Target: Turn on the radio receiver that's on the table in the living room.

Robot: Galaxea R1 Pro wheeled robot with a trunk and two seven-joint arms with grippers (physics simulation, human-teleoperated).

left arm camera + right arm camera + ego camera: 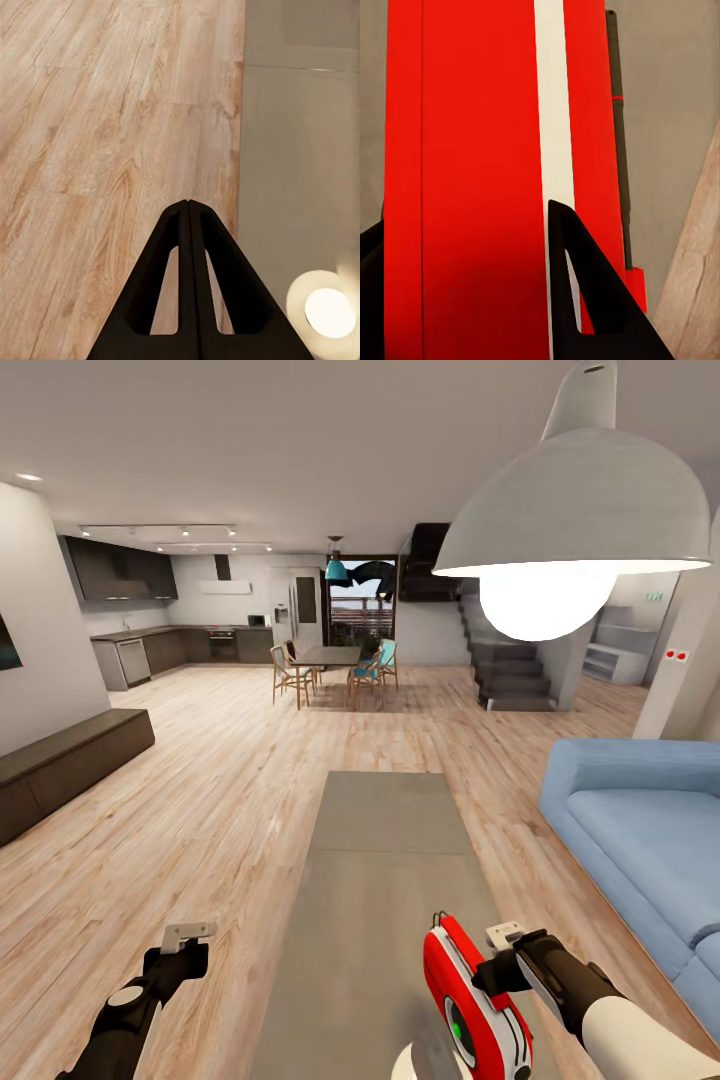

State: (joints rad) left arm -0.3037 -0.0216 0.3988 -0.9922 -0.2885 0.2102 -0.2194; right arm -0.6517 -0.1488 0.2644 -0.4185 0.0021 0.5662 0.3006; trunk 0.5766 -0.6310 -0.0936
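Head view shows the red radio receiver (472, 1000) held up on edge above the near end of the grey surface (385, 860), its long axis running away from the robot, with the right claw (497, 963) clasping its sofa-facing side while the left claw (188, 933), fingers pressed together, hangs over the floor well apart from the radio receiver.

An open-plan home interior is rendered. A blue sofa (640, 830) and grey table (385, 860) are seen near the grippers; a dark-cabinet kitchen (150, 630) and dining set (330, 670) lie far beyond.
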